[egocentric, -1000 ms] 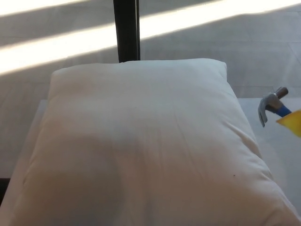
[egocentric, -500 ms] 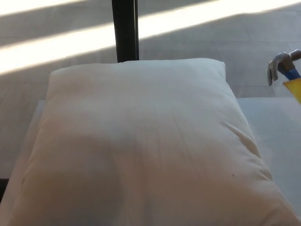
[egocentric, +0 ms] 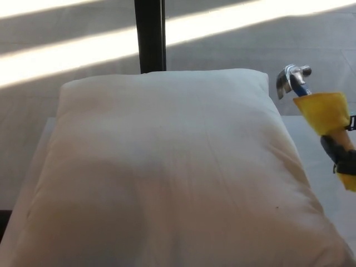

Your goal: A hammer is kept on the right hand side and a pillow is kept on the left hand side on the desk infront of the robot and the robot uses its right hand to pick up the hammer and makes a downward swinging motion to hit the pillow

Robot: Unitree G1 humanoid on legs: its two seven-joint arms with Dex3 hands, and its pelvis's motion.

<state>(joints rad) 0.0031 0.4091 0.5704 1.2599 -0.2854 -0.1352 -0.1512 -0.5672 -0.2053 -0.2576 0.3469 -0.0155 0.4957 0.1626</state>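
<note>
grips the claw hammer (egocentric: 311, 100) by its yellow handle in the right hand (egocentric: 344, 158), mostly out of frame, head raised just beside the white pillow's (egocentric: 167, 172) right edge on the desk (egocentric: 325, 139), seemingly poised for a downward strike; left hand unseen.

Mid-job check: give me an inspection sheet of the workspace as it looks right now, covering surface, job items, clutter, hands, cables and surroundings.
Surface: white desk, mostly covered; bare strip at right.
Pillow: large, white, lying flat on the desk, no dent seen.
Hammer: off the desk, at the pillow's right edge, metal head uppermost, yellow and blue handle, not touching the pillow.
Clutter: nothing seen.
Right hand: only a dark part at the picture's right edge, on the handle; grip itself cannot be judged.
Left hand: not in view.
Cables: nothing seen.
Surroundings: grey floor with sunlight bands; dark post behind the pillow.
</note>
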